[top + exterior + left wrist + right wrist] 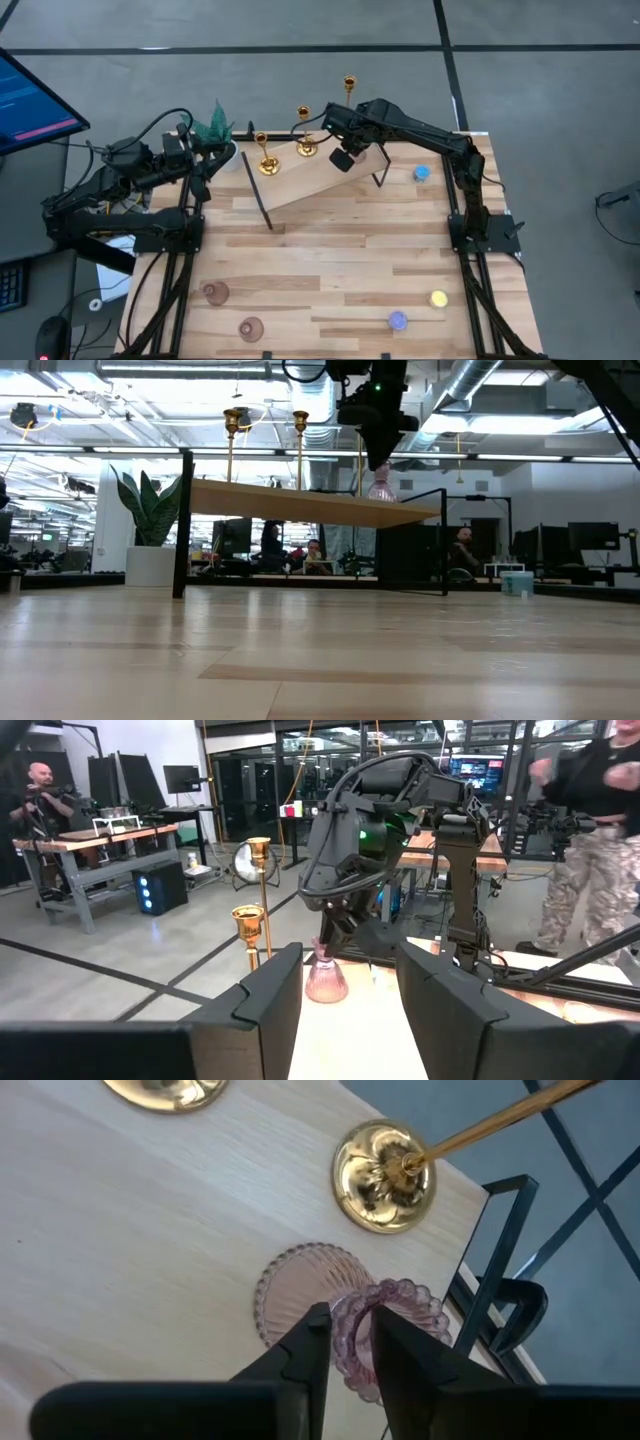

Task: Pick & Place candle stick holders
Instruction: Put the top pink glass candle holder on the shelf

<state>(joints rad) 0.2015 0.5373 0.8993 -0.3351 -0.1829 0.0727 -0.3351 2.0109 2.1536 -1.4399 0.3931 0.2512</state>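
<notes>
Right gripper [348,1342]: fingers narrowly parted astride pink holder [375,1330] rim on shelf [120,1250] | Risk: snagged rim topples holder against gold candlestick [384,1175] | Left gripper [350,995]: part-open, empty

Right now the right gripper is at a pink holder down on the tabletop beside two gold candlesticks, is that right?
Not quite. The right gripper is at the pink holder on the raised wooden shelf, not the tabletop, beside three gold candlesticks, as the low view shows.

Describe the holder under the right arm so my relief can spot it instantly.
Find the raised wooden shelf at the table's far edge. On it, beside the gold candlesticks, stands a pink glass holder directly under the right end effector. It alone there is squat, ribbed and scallop-rimmed.
</notes>
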